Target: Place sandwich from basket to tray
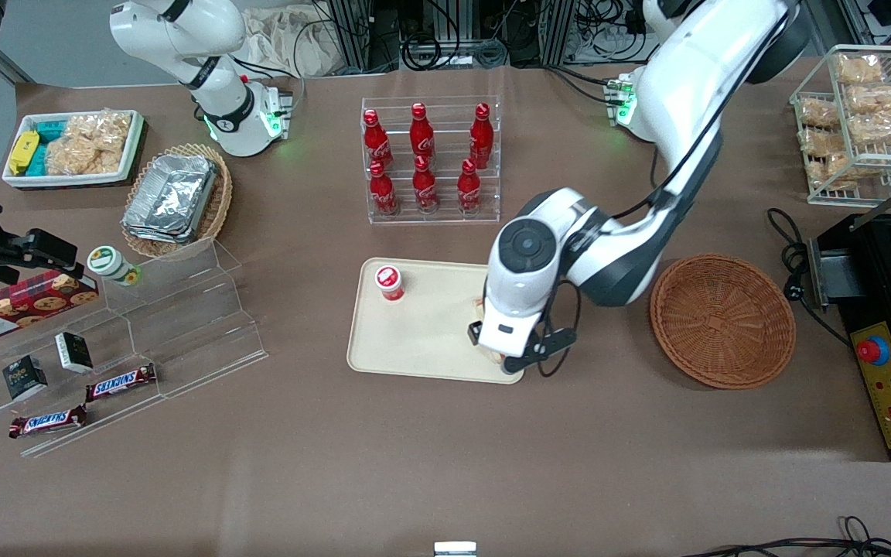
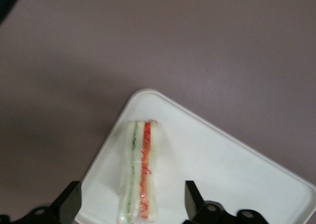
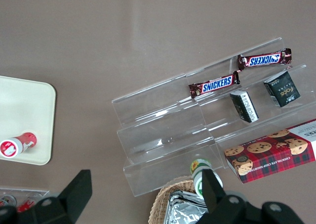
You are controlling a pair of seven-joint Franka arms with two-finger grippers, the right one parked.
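Sandwich (image 2: 139, 170) is lying on the tray (image 2: 222, 174) near its corner, between the spread, released fingers of the tool (image 2: 132, 204), untouched by either. Wrapped white bread is showing green and orange-red stripes. Bare tray is stretching toward a red cup (image 1: 389, 281); basket (image 1: 722, 319) is sitting beside the tray on the worktop (image 1: 445, 449).

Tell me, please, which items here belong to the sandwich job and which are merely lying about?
Job:
- sandwich, lying on the tray
- tray
- basket, nothing in it
- claw, open over the sandwich

Lying about:
- cola bottles in their rack
- Snickers bars
- cookie box
- foil containers
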